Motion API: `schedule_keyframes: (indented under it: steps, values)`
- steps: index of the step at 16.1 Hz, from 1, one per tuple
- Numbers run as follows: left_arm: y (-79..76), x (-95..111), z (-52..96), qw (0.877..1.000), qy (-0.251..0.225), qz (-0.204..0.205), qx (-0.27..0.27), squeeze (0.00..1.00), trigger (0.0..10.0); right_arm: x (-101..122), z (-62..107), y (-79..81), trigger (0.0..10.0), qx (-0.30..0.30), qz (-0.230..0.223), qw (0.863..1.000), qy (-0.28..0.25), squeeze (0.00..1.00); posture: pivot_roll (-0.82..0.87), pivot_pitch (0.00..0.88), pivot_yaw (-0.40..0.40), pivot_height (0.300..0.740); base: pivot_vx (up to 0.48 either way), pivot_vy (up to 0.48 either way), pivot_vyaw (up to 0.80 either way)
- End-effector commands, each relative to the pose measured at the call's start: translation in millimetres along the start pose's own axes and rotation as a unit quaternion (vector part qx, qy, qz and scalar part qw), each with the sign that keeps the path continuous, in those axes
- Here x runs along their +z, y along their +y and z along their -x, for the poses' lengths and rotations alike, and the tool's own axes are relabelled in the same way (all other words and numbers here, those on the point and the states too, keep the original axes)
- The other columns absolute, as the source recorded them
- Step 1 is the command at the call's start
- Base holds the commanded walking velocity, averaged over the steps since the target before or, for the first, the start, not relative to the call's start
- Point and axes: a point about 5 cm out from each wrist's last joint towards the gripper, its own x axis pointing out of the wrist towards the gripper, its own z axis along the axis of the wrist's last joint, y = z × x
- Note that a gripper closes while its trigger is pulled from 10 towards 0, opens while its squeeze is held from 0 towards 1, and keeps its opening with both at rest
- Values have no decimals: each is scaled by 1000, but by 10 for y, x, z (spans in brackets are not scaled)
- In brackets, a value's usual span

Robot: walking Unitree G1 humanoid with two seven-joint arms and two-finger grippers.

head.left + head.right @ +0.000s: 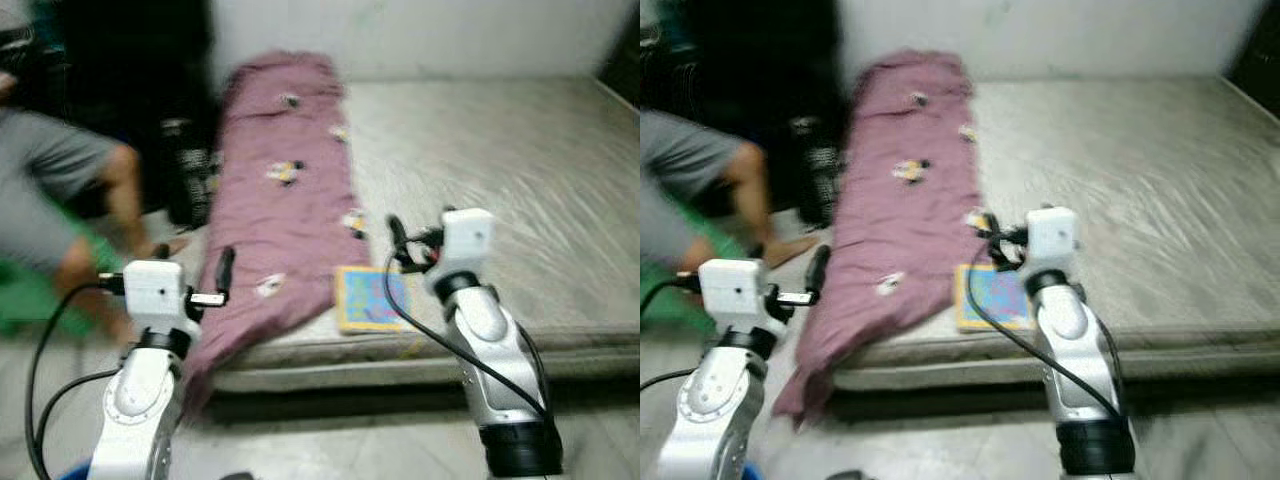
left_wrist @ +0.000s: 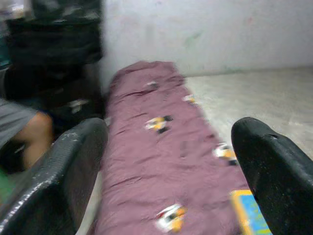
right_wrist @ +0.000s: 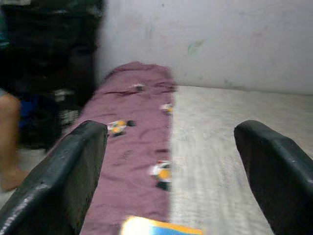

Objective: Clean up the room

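Matt, wrinkled mauve cloth blanket [image 1: 285, 200] lies on a coarse woven mattress [image 1: 500, 170].

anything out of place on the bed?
Yes. The purple blanket lies in a long bunched strip along the mattress left side, its end spilling over the front edge toward the floor. A colourful book sits at the front edge beside it.
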Motion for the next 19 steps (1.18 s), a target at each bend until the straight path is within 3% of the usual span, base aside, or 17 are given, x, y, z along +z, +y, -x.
schedule_keyframes:
  steps: [1,3,5,10,12,16,19]
  values:
    - [-72,31,-13,1000,-8,11,-15,0,10000,-48,28,-165,10000,-33,12,999,10,0,-44,0,-2,740,345,0,0]
    - [-69,32,-9,1000,-8,10,-15,0,10000,-78,12,-154,10000,-38,36,998,19,0,-44,0,-2,740,339,0,0]
    - [-64,29,-24,1000,-8,7,-12,0,10000,-127,17,-49,10000,-17,-47,998,31,0,-37,0,-5,740,293,0,0]
    - [-65,3,-81,1000,1,2,23,0,10000,-98,-21,-33,10000,-10,14,1000,19,0,-36,0,-14,740,0,0,0]
    - [-70,38,-109,1000,-10,-9,11,0,10000,-71,-45,-11,10000,-11,30,999,13,0,-46,0,-24,740,0,0,800]
    - [-79,20,-97,1000,-4,-5,20,0,10000,-88,-27,48,10000,-19,31,999,11,0,-37,0,-14,740,0,0,800]
    - [-126,1,-85,1000,3,-1,12,0,10000,-120,14,-27,10000,-42,25,999,16,0,-37,0,-16,740,0,0,744]
